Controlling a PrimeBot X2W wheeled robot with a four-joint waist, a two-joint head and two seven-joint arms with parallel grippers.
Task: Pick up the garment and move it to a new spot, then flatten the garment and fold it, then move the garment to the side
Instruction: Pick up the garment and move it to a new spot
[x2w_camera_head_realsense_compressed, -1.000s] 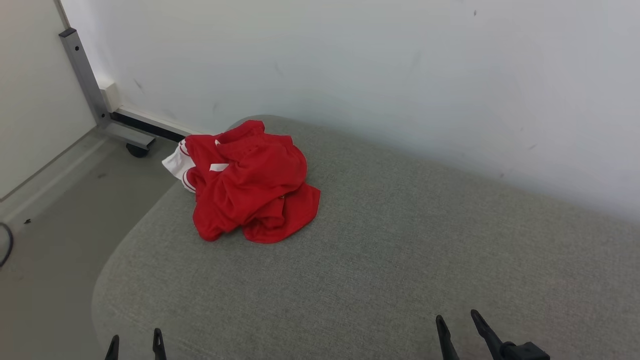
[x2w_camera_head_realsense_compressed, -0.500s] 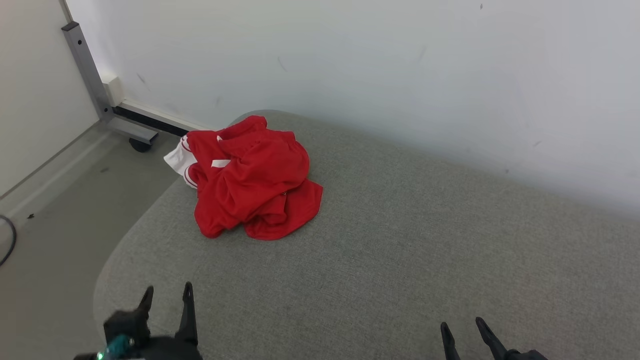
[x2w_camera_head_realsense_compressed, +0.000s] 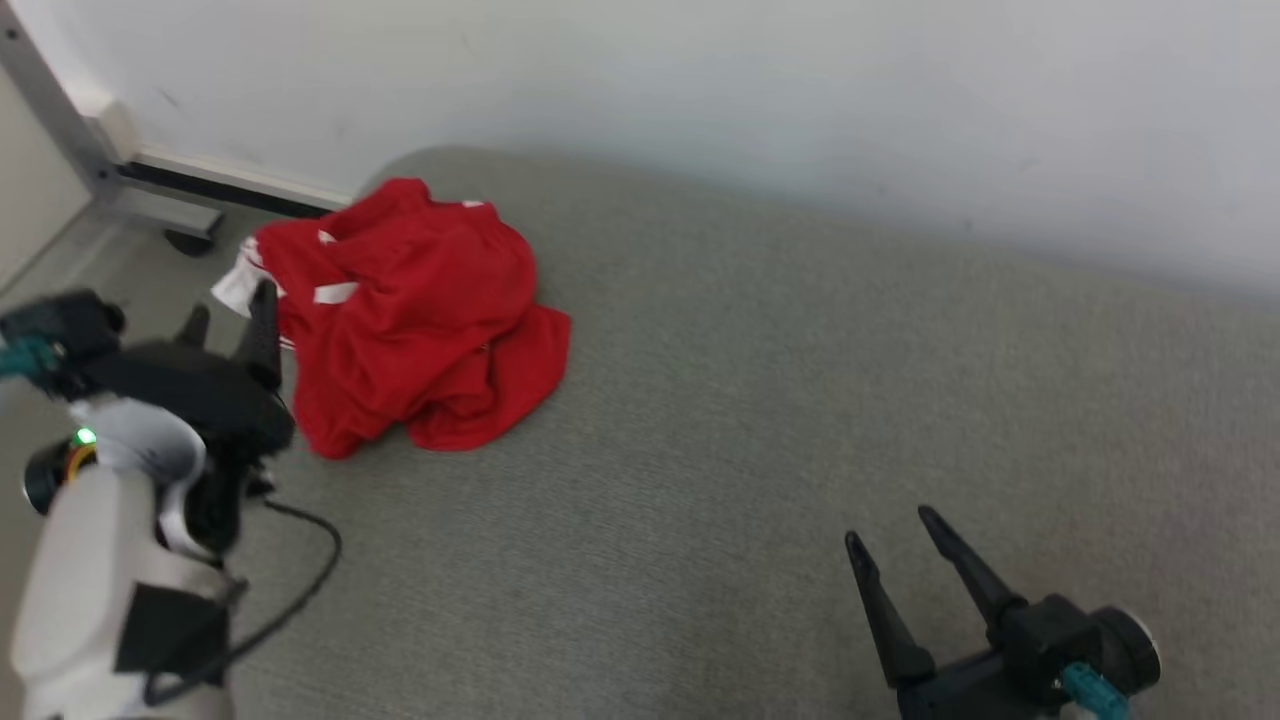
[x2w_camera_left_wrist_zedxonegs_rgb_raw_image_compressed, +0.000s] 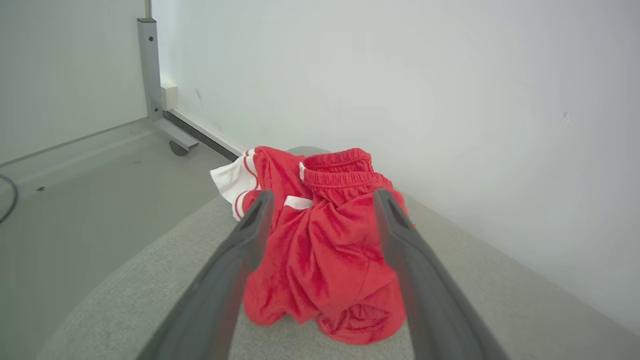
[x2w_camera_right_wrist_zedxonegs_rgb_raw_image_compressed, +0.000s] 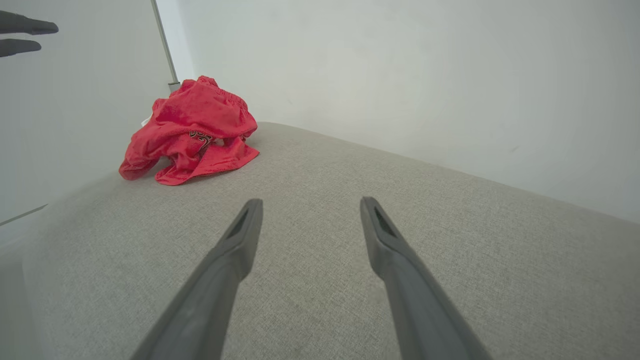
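Observation:
The garment (x2w_camera_head_realsense_compressed: 400, 310) is a crumpled red pair of shorts with white trim, lying at the far left end of a grey cushioned surface (x2w_camera_head_realsense_compressed: 750, 400). My left gripper (x2w_camera_head_realsense_compressed: 230, 310) hangs open in the air just left of the heap, not touching it. In the left wrist view the garment (x2w_camera_left_wrist_zedxonegs_rgb_raw_image_compressed: 325, 250) shows between and beyond the open left gripper (x2w_camera_left_wrist_zedxonegs_rgb_raw_image_compressed: 324, 196). My right gripper (x2w_camera_head_realsense_compressed: 890, 527) is open over the near right of the cushion, far from the cloth. The right wrist view has the garment (x2w_camera_right_wrist_zedxonegs_rgb_raw_image_compressed: 192, 130) at upper left, beyond the open right gripper (x2w_camera_right_wrist_zedxonegs_rgb_raw_image_compressed: 310, 201).
A pale wall (x2w_camera_head_realsense_compressed: 700, 90) runs close behind the cushion. A grey metal frame with a caster (x2w_camera_head_realsense_compressed: 185, 240) stands on the floor (x2w_camera_left_wrist_zedxonegs_rgb_raw_image_compressed: 75, 200) beyond the cushion's rounded left end. A dark cable (x2w_camera_head_realsense_compressed: 300, 590) hangs from my left forearm.
The head camera has tilted down and turned. My left arm has risen and reached forward to beside the garment. My right gripper has come further forward. The garment has not moved.

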